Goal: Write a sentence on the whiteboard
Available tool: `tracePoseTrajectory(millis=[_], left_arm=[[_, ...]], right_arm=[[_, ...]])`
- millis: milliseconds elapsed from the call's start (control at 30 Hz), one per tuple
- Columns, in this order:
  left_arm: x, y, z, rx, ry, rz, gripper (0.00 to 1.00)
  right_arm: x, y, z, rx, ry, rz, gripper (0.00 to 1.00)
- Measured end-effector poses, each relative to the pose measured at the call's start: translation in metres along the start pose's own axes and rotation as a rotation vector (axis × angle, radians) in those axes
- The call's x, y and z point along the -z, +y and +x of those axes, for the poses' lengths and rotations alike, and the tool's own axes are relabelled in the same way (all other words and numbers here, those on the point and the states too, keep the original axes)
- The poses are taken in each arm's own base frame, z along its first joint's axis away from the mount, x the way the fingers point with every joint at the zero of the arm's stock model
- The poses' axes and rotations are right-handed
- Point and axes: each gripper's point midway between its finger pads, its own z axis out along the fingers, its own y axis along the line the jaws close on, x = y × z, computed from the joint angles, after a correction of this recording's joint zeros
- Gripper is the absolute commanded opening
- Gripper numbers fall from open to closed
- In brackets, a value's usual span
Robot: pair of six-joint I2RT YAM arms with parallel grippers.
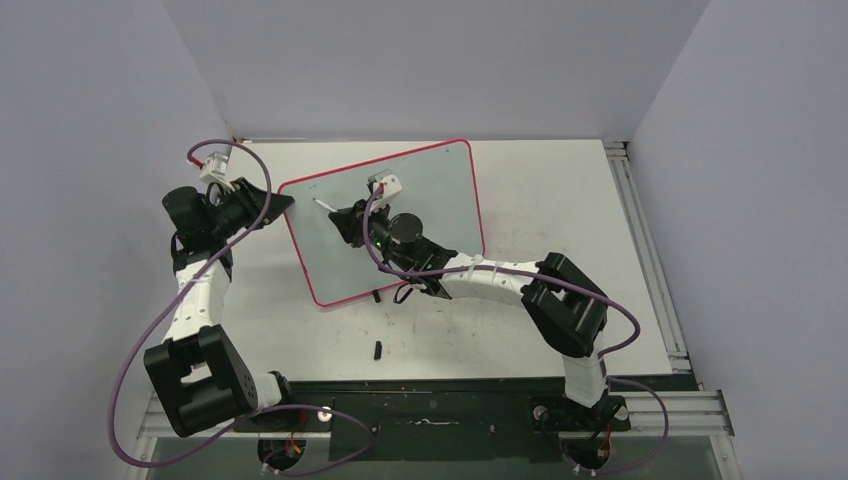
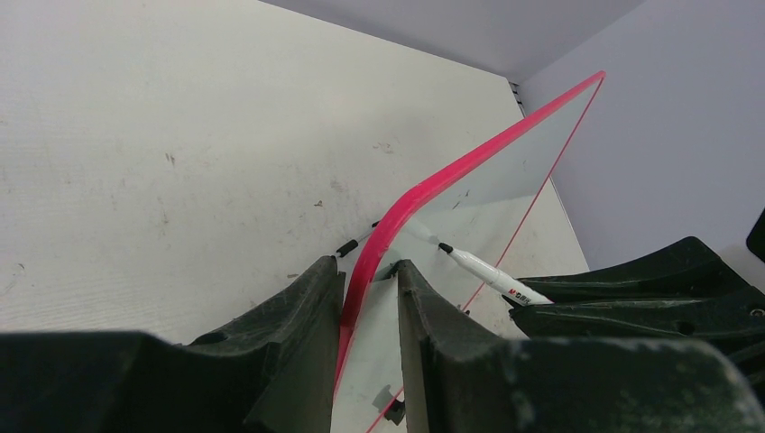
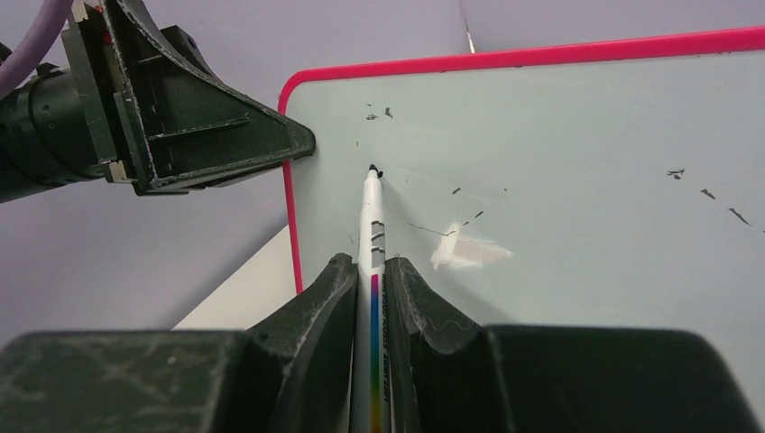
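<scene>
The whiteboard (image 1: 440, 185), pale with a pink-red rim, stands tilted and skewed at the middle of the table. My left gripper (image 1: 283, 200) is closing on its left corner rim (image 2: 424, 189), one finger on each side (image 2: 370, 271). My right gripper (image 1: 345, 220) is shut on a white marker (image 3: 370, 216) with a rainbow stripe. The marker's black tip touches the board (image 3: 586, 135) near its upper left corner. The marker also shows in the left wrist view (image 2: 492, 278). No written sentence shows on the board, only a few small black flecks and a white smear (image 3: 465, 251).
A small black cap-like piece (image 1: 378, 349) lies on the white tabletop in front of the board, and another (image 1: 374, 296) lies at the board's near edge. Grey walls close in the left, back and right. A metal rail (image 1: 630, 210) runs along the table's right edge.
</scene>
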Motion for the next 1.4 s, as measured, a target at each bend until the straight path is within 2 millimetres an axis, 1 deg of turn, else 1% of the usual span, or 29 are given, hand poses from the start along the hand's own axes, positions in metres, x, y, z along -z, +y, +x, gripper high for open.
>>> tracePoseTrajectory(millis=[167,367,500,667,800,1067,1267,1400], left_arm=[[0.0,0.0,0.0,0.0,0.0,-0.001,0.24],[0.0,0.0,0.001,0.001,0.0,-0.001,0.23],[0.0,0.0,0.001,0.0,0.0,0.0,0.23],[0.0,0.0,0.0,-0.003,-0.002,0.0,0.22],[0.0,0.001,0.0,-0.002,-0.003,-0.002,0.22],[0.0,0.001,0.0,-0.004,-0.004,-0.001,0.22],[0.0,0.001,0.0,-0.004,-0.003,0.001,0.21],[0.0,0.0,0.0,-0.004,-0.003,0.001,0.21]], right_arm=[[-0.002,0.001,0.004,0.0,0.004,-0.006,0.05],[-0.003,0.01,0.019,0.0,0.033,-0.032,0.05],[-0.002,0.012,0.023,0.001,0.037,-0.034,0.05],[0.001,0.008,0.028,0.001,0.034,-0.018,0.05],[0.01,0.004,0.038,0.002,0.045,0.006,0.05],[0.024,-0.008,0.035,0.009,0.036,0.066,0.05],[0.025,-0.009,0.035,0.009,0.037,0.071,0.05],[0.027,-0.008,0.039,0.017,0.044,0.07,0.05]])
